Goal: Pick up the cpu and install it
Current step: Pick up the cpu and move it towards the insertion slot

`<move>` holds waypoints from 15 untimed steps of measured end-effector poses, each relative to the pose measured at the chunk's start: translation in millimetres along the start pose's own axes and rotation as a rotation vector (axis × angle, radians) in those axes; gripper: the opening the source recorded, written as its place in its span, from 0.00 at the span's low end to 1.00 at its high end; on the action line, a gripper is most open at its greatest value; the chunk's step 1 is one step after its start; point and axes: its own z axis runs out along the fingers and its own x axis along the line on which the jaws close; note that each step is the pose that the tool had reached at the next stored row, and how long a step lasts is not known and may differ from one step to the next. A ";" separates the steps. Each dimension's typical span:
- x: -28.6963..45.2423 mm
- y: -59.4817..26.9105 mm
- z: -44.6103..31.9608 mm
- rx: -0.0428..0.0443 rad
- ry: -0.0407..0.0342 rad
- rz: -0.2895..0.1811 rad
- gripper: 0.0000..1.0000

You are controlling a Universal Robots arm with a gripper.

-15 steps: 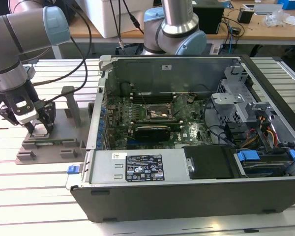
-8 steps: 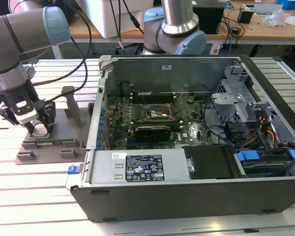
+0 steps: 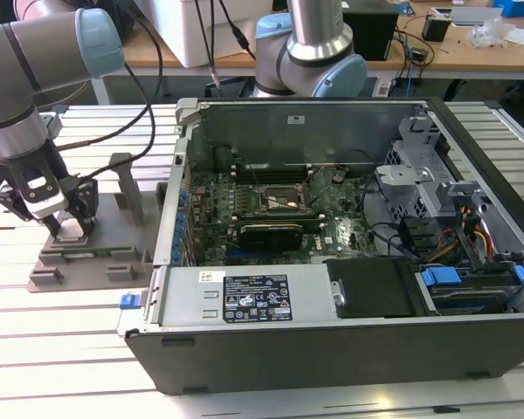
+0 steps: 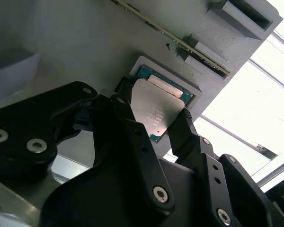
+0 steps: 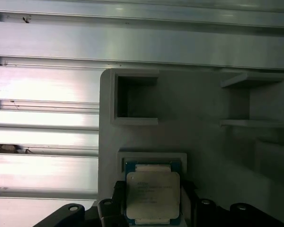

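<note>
The cpu (image 4: pixel 157 105), a flat square chip with a silvery top and a green rim, lies in a shallow square pocket of the grey plastic fixture block (image 3: pixel 96 262) at the exterior view's left. My gripper (image 3: pixel 70 229) reaches down onto that block. In both wrist views its black fingers (image 4: pixel 128 118) press against two opposite edges of the cpu (image 5: pixel 153 191), so the gripper (image 4: pixel 154 111) is shut on it. The chip still rests level in the pocket. The black socket frame (image 3: pixel 279 201) sits on the motherboard inside the open computer case.
The open computer case (image 3: pixel 349 349) lies on the slatted aluminium table, to the exterior view's right of the fixture. Upright posts (image 3: pixel 127 188) rise from the fixture beside my gripper. A second robot arm (image 3: pixel 310 44) stands behind the case. Cables hang over the case's far wall.
</note>
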 end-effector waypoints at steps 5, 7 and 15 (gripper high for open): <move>-0.2 -0.1 -9.1 0.0000 0.0000 0.000 0.54; -0.3 -0.1 -12.0 0.0000 0.0000 0.000 0.54; -0.5 -0.2 -20.7 0.0000 0.0000 0.000 0.54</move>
